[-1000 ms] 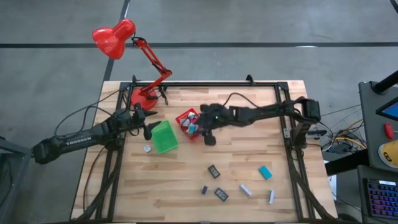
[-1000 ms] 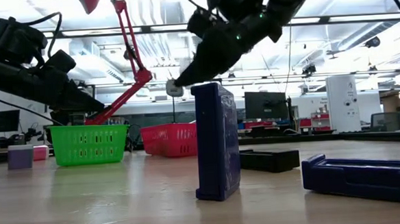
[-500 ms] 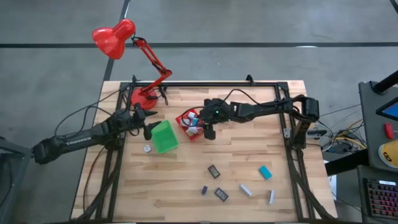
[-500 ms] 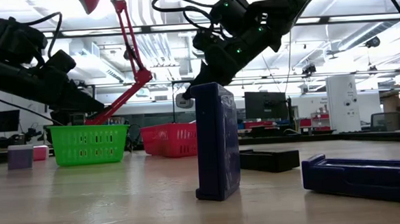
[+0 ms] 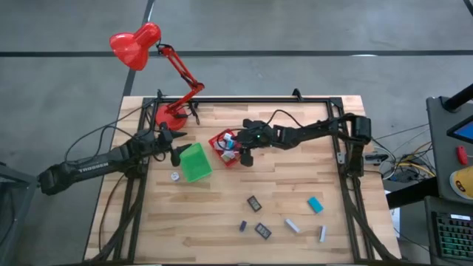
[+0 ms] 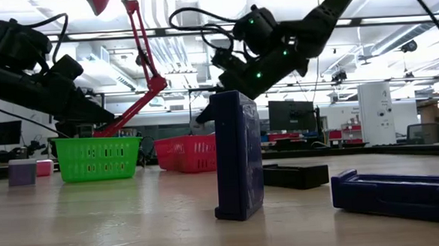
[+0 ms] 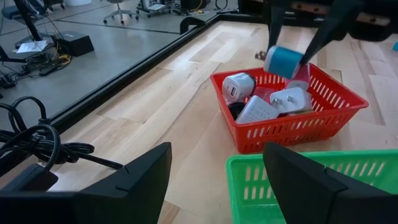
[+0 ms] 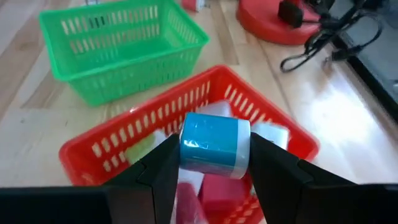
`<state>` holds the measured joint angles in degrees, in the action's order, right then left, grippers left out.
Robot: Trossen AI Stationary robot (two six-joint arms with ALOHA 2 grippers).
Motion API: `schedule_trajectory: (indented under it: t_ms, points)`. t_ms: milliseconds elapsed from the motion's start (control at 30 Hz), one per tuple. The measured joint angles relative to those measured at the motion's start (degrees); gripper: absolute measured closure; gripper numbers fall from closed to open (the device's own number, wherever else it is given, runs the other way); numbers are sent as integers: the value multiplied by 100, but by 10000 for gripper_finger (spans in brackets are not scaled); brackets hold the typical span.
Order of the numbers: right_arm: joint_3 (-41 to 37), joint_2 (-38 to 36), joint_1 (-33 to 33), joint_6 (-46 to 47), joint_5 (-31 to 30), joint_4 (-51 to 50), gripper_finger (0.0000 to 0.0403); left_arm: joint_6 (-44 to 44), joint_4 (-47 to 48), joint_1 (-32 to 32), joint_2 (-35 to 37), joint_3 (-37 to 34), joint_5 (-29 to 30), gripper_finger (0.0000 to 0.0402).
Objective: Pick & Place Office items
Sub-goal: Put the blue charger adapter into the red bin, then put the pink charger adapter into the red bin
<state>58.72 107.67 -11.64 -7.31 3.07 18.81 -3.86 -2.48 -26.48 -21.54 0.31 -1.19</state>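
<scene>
Overhead, level and wrist views of the worktop. The right gripper hung over the red bin, its jaws clenched on a blue roll with a pale end; in the left wrist view the same roll was seen above the bin's far rim, clear of the contents. The red bin stood near the middle of the worktop, toward the far edge, and held several white adapter-like pieces and a reddish block. The green bin stood just beside it, toward the left edge. The left gripper waited at the green bin's left side, jaws spread wide with nothing between them. A small white item lay close to the green bin on the side nearer the front edge. Toward the front right corner lay the remaining office items: two black rectangular pieces, a small dark block, a teal block and two grey-white sticks. A red desk lamp rose from the far left corner.
</scene>
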Motion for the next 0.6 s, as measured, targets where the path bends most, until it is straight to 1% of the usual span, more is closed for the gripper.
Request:
schedule_trajectory:
  t_ms: [167,267,600]
  points:
    - [-11,136,-2,7,36,155,234,0,4,0,-10,0,6,145]
    - [-9,125,-2,-63,24,164,226,0,35,0,-12,-2,17,145]
    - [-7,121,-4,-81,-4,166,167,0,64,0,-21,-2,17,144]
